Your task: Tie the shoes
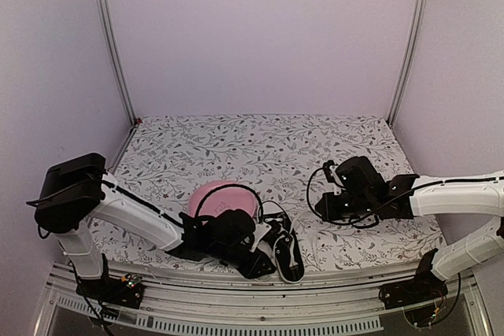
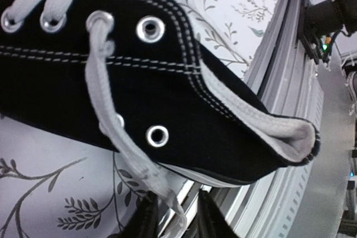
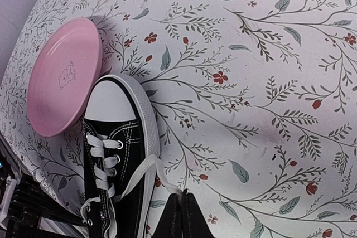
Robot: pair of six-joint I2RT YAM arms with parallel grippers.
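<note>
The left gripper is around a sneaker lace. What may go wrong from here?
The sneaker lies with its heel at the table's near edge; a pull on the lace toward the arms may drag it off.
The lace passes only between the tips of the left gripper, so it may slip out.
The right gripper looks shut on the other lace end; a tug might push the sneaker against the pink plate.

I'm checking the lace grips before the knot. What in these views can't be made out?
Top view: the pink plate's near side, hidden by the left arm.
Left wrist view: the sneaker's toe, cut off by the left edge.
Right wrist view: whether the right gripper pinches the lace; its shut fingers cover the lace end. Heel cut off at the bottom.
</note>
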